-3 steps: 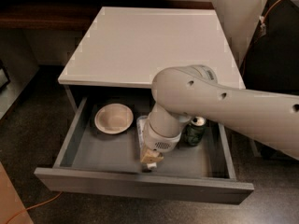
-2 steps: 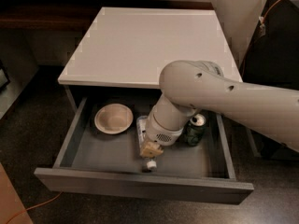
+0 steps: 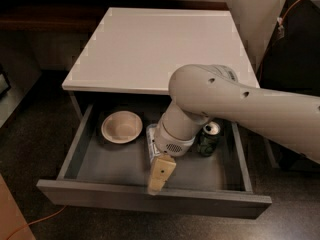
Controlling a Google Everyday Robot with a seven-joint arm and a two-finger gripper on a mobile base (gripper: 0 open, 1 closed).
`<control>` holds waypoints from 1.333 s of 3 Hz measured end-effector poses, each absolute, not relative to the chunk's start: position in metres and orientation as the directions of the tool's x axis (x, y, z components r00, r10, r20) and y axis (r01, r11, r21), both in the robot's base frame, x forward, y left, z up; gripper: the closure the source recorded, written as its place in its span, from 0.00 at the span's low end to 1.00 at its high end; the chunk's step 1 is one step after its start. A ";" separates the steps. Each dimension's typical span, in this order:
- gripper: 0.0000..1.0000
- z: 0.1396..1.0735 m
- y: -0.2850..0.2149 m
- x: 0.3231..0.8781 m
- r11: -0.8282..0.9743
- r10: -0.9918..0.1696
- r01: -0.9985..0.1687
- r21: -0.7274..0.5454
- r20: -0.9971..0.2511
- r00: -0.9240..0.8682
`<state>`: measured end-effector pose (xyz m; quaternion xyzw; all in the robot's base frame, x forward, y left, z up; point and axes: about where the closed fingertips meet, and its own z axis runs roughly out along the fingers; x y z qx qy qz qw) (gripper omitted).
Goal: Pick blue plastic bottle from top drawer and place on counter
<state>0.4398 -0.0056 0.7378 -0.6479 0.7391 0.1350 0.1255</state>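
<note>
Shifted slightly up and to the right since 0.7 s ago, the pale robot arm [image 3: 240, 99] reaches past the broad white square desk [image 3: 150, 44] into the open grey top drawer [image 3: 100, 196]. Inside sit a round beige bowl [image 3: 121, 126], a dark green can [image 3: 209, 138] and, between them, the small clear bluish plastic bottle [image 3: 150, 143] beside the wrist. The tan gripper [image 3: 161, 173] hangs near the drawer's front wall; whether its jaws are apart or together cannot be told.

Dark speckled floor [image 3: 30, 149] all around. Thin orange cord [image 3: 37, 222] on it at the lower left. Long dark brown wooden shelf [image 3: 50, 15] at the back. Plain tan wall [image 3: 255, 14] behind, top right. Dim, warm light. Tan gripper [image 3: 161, 173] low, near the front middle.
</note>
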 end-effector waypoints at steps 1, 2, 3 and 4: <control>0.00 0.736 -0.001 0.445 0.146 -0.929 -0.987 0.066 -0.334 -0.160; 0.00 0.733 0.005 0.463 0.227 -0.919 -0.966 0.122 -0.303 -0.254; 0.00 0.724 0.004 0.485 0.424 -0.846 -0.891 0.165 -0.279 -0.454; 0.00 0.711 -0.005 0.508 0.627 -0.725 -0.768 0.131 -0.261 -0.637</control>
